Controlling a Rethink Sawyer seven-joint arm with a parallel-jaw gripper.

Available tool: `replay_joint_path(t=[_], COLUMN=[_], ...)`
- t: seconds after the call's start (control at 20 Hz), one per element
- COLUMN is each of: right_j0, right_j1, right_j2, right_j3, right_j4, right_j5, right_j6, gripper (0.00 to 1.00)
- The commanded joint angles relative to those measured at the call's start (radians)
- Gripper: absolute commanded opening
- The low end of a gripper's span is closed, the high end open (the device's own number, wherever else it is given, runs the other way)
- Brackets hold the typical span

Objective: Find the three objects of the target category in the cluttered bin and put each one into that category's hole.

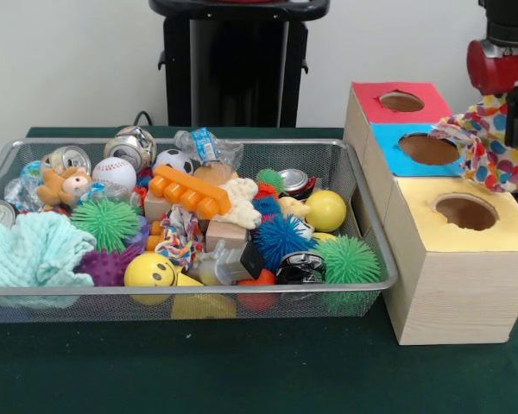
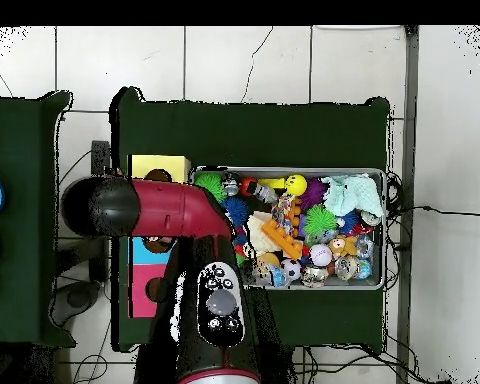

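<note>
A limp whitish fabric piece with bright multicolour dots point(image 1: 488, 142) is held by the closed gripper point(image 1: 515, 121) beside the blue-topped box, just far of the yellow-topped wooden box's round hole point(image 1: 466, 211), presumably for dropping there.

Even, bright indoor light, soft shadows under the wire bin point(image 1: 375, 285), mild glare on floor tiles point(image 2: 244, 62).

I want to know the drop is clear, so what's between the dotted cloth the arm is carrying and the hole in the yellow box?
Nothing, as the front view shows: the dotted cloth hangs above and behind the hole, open air between.
</note>
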Motion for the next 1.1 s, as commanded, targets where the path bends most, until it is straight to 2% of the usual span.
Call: replay_joint_path(t=[0.05,0.4,0.65,0.8,0.95,1.1], right_j0=[-0.086,-0.101,-0.106,-0.101,-0.083,-0.066], right_j1=[0.052,0.061,0.078,0.102,0.128,0.135], right_j2=[0.079,0.096,0.107,0.11,0.109,0.101], right_j3=[0.072,0.062,0.063,0.052,0.069,0.078], right_j4=[0.007,-0.001,-0.005,-0.012,-0.022,-0.018], right_j5=[-0.041,-0.029,-0.061,-0.098,-0.194,-0.222], right_j6=[0.092,0.097,0.1,0.104,0.134,0.16], gripper=[0.0,0.0,0.0,0.0,0.0,0.0])
